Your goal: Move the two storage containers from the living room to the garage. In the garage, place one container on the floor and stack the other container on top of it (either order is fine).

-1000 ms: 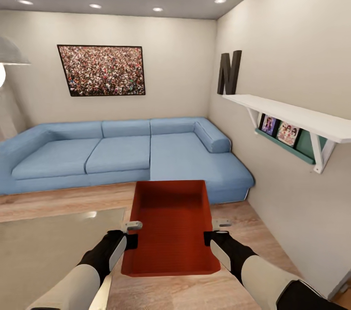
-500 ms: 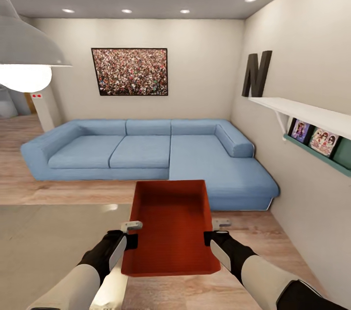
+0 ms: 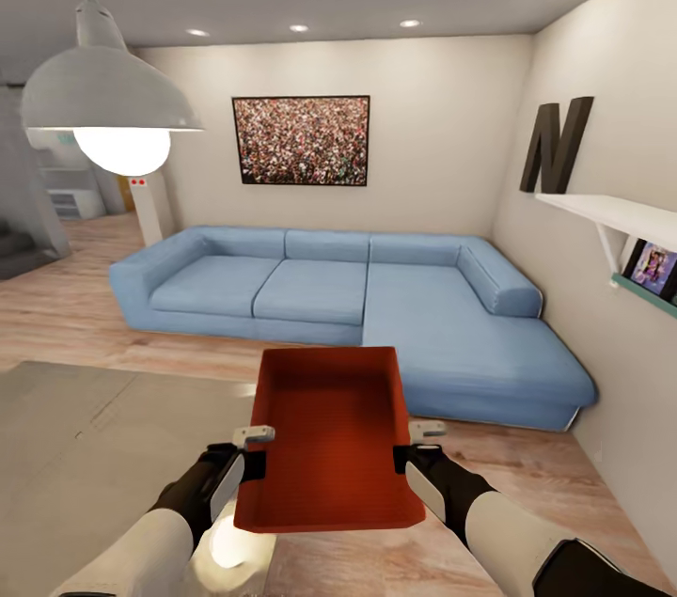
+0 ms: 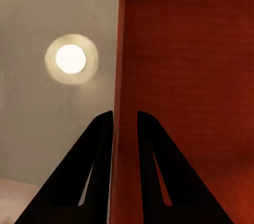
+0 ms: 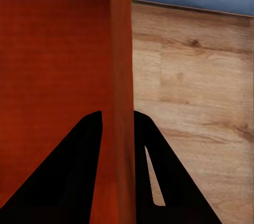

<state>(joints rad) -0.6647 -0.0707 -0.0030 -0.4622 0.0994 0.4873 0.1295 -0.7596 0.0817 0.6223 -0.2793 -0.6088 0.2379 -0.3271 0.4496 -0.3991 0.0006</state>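
Carrying 1 orange-red open-top plastic storage container (image 3: 329,442) above light wood plank flooring (image 3: 527,465) before the blue sofa (image 3: 376,296), left gripper (image 4: 125,121) and right gripper (image 5: 117,119) each pinching a thin side wall, risking slip or tilt during turns

A blue sofa (image 3: 376,296) spans 12 o'clock on wood floor (image 3: 56,296); a pendant lamp (image 3: 108,99) (lit) hangs at 10 o'clock; a framed picture (image 3: 301,140) hangs above.

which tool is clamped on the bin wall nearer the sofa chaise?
The right tool: it pinches the storage container's chaise-side wall. The left tool grips the opposite wall, toward the glass coffee table.
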